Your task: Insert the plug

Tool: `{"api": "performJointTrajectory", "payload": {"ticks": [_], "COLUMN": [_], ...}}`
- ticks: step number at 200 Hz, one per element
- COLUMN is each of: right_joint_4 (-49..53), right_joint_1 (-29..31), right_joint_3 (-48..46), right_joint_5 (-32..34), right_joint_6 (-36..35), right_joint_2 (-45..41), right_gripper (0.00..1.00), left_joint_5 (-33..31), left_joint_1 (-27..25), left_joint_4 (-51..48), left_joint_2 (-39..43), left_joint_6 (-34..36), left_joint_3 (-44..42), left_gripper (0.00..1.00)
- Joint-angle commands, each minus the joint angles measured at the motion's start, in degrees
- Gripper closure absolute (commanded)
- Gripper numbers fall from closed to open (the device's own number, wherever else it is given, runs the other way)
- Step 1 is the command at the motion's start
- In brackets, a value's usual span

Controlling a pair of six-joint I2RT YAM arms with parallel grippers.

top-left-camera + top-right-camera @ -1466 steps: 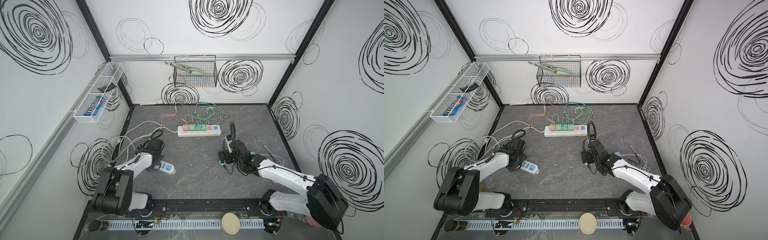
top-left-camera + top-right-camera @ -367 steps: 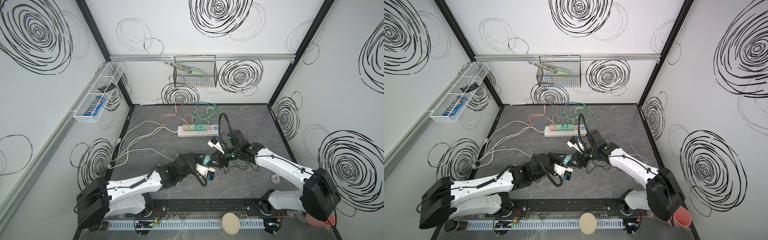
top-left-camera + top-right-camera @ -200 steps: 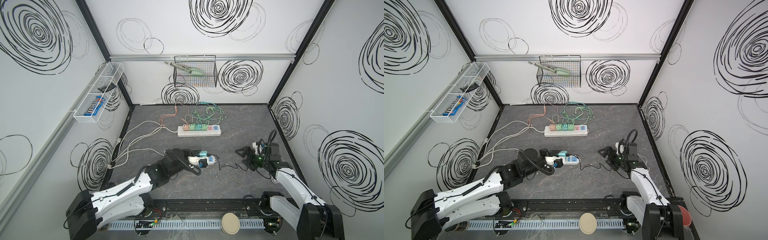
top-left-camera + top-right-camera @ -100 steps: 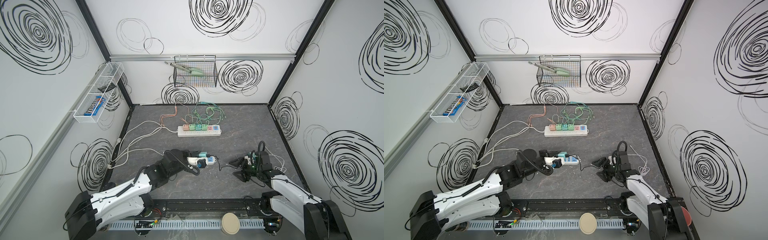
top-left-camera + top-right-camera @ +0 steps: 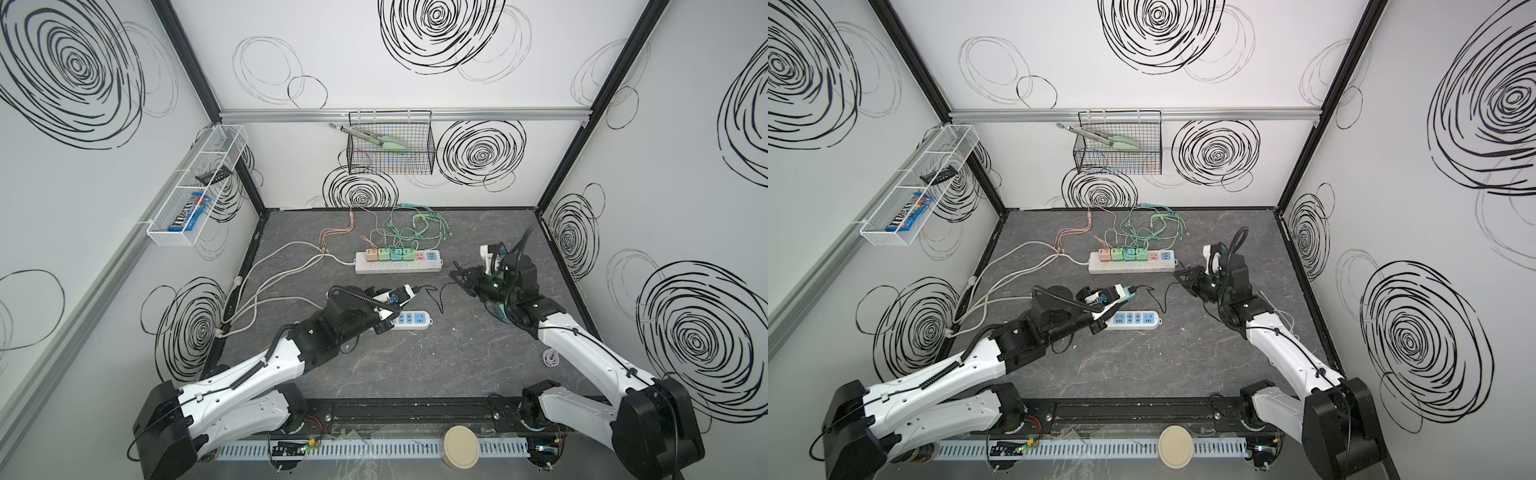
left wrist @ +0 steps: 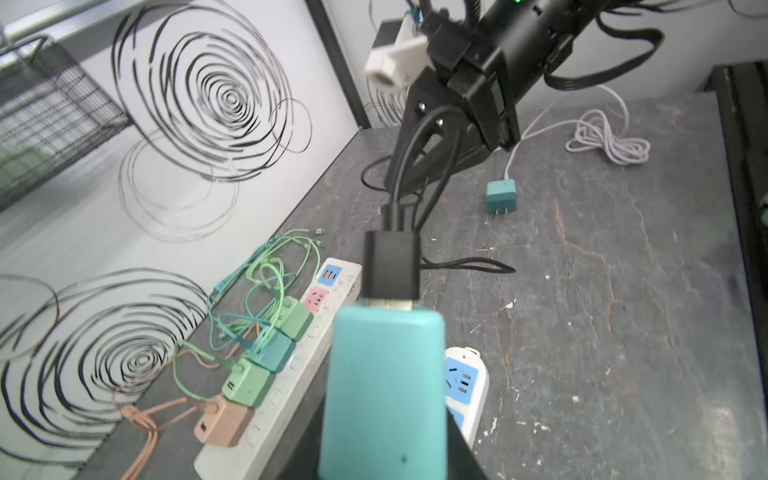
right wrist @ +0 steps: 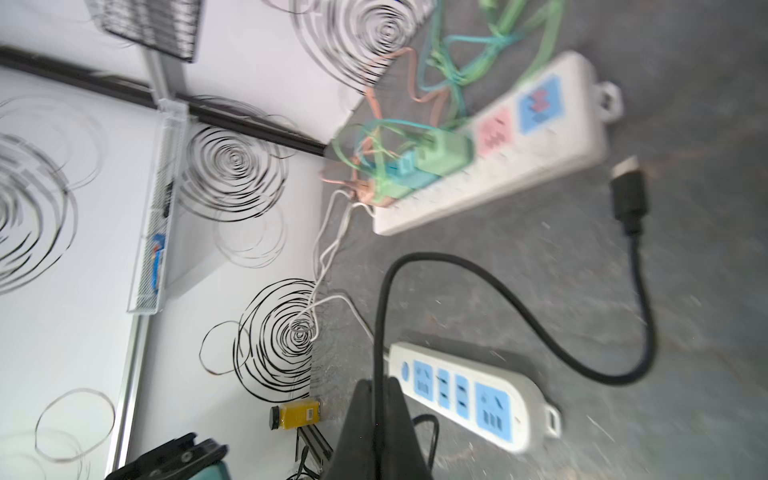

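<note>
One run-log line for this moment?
left gripper: holding teal plastic charger block | black USB plug: at block's tip | right gripper: shut on black cable

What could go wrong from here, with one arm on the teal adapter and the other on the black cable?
One: the right gripper is shut on the black cable while the left gripper holds the teal adapter; if the arms part, the black connector at the adapter's end may be pulled out. Two: slack cable hangs between the grippers and could snag or cover the small power strip's sockets when the adapter goes in.
</note>
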State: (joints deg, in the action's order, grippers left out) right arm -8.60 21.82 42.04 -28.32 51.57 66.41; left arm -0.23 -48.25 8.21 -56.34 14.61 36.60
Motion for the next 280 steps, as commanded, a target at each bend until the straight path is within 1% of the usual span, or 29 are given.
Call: {"api": "performJointTrajectory", "payload": {"ticks": [1, 19, 32, 62, 80, 87, 95, 100, 102, 104, 110, 111, 116, 117, 127, 134, 148, 154, 158, 174, 202, 215, 228, 237, 245, 251, 258, 273, 280], "right_joint_4": [-2.3, 0.7, 1.1, 2.1, 4.9, 5.6, 6.7, 7.6, 8.3, 8.6, 10.8, 10.8, 13.0, 14.0, 18.5, 21.4, 25.2, 26.0, 26.4, 27.0, 23.1, 19.1, 12.4, 7.4, 5.2, 5.3, 7.1, 11.8, 14.2], "right_joint_1": [6.2, 11.8, 15.5, 21.6, 24.9, 25.8, 26.4, 26.4, 26.5, 26.5, 26.4, 26.4, 26.3, 26.2, 26.0, 25.8, 25.2, 24.6, 24.2, 22.0, 18.6, 17.3, 15.5, 14.0, 12.8, 12.1, 11.8, 11.9, 11.9], "right_joint_3": [8.3, 17.3, 23.1, 38.3, 48.4, 51.4, 54.5, 56.1, 57.3, 57.6, 60.1, 60.1, 61.9, 62.6, 65.1, 66.1, 65.1, 63.9, 62.9, 58.8, 48.9, 43.2, 36.0, 30.2, 26.8, 25.1, 24.0, 22.4, 21.8], "right_joint_5": [1.5, 1.9, 1.4, -1.8, 0.1, 1.5, 2.4, 2.4, 2.4, 2.3, 2.3, 2.3, 2.2, 2.2, 2.7, 3.0, 4.1, 3.7, 3.4, 0.5, -2.4, -2.4, -2.7, -5.0, -7.3, -9.3, -11.8, -12.9, -14.0], "right_joint_6": [-14.1, -20.4, -23.6, -27.8, -28.1, -27.9, -27.6, -27.6, -27.7, -27.8, -28.8, -28.8, -30.4, -31.0, -34.3, -37.3, -42.1, -43.6, -44.3, -46.0, -47.0, -46.7, -44.8, -43.9, -44.2, -45.7, -49.2, -55.6, -58.5], "right_joint_2": [7.2, 15.5, 21.6, 37.8, 46.9, 49.7, 52.6, 53.7, 54.6, 54.8, 56.2, 56.2, 57.0, 57.2, 57.7, 57.4, 55.3, 54.1, 53.1, 48.6, 39.2, 34.4, 29.6, 26.5, 24.3, 23.0, 21.9, 19.5, 18.6], "right_gripper": [1.0, 1.0, 1.0, 1.0, 0.96, 0.91, 0.82, 0.75, 0.68, 0.66, 0.52, 0.52, 0.44, 0.41, 0.28, 0.21, 0.1, 0.0, 0.02, 0.03, 0.03, 0.03, 0.03, 0.03, 0.03, 0.03, 0.03, 0.03, 0.0], "left_joint_5": [-5.7, -10.3, -10.3, -9.3, -6.8, -5.6, -3.9, -3.1, -2.7, -2.2, -0.8, -0.7, 0.4, 0.6, 2.8, 4.3, 6.9, 7.8, 8.3, 11.0, 14.2, 16.0, 18.5, 20.7, 23.0, 24.6, 26.0, 27.2, 27.5], "left_joint_1": [0.3, 0.8, 1.2, 1.8, 3.7, 5.0, 6.5, 7.6, 8.1, 8.5, 9.8, 10.0, 11.0, 11.2, 12.9, 14.0, 15.9, 16.5, 16.9, 18.3, 19.5, 19.7, 19.9, 20.0, 20.0, 20.0, 20.0, 19.9, 20.0], "left_joint_4": [10.9, 13.6, 15.6, 16.2, 19.2, 20.1, 20.5, 20.7, 20.8, 20.9, 21.4, 21.5, 21.7, 21.8, 23.1, 24.1, 27.2, 28.0, 28.8, 31.3, 34.8, 36.6, 39.0, 40.5, 41.8, 42.2, 43.0, 46.3, 48.3], "left_joint_2": [1.9, 4.2, 5.2, 6.5, 8.3, 8.8, 9.4, 9.6, 9.7, 9.7, 9.7, 9.7, 9.6, 9.7, 9.3, 8.7, 7.6, 6.9, 6.6, 4.5, 0.5, -1.0, -2.3, -3.2, -4.1, -4.9, -5.7, -7.8, -8.6], "left_joint_6": [-22.6, -34.3, -40.9, -46.7, -49.3, -50.1, -50.7, -51.2, -51.2, -51.3, -51.6, -51.6, -52.0, -52.1, -52.8, -53.5, -54.6, -54.9, -55.0, -55.3, -55.7, -55.5, -54.9, -54.1, -52.7, -51.6, -50.6, -49.9, -49.7], "left_joint_3": [-6.1, -11.1, -14.6, -19.4, -23.2, -24.3, -25.2, -25.6, -25.8, -26.0, -26.6, -26.7, -27.0, -27.1, -28.1, -28.8, -30.0, -30.3, -30.5, -30.8, -30.4, -30.1, -29.9, -29.4, -28.9, -28.4, -27.9, -27.9, -28.2], "left_gripper": [1.0, 1.0, 1.0, 1.0, 1.0, 1.0, 1.0, 1.0, 1.0, 1.0, 1.0, 1.0, 1.0, 1.0, 1.0, 1.0, 1.0, 1.0, 1.0, 1.0, 1.0, 1.0, 1.0, 1.0, 1.0, 1.0, 1.0, 1.0, 1.0]}}
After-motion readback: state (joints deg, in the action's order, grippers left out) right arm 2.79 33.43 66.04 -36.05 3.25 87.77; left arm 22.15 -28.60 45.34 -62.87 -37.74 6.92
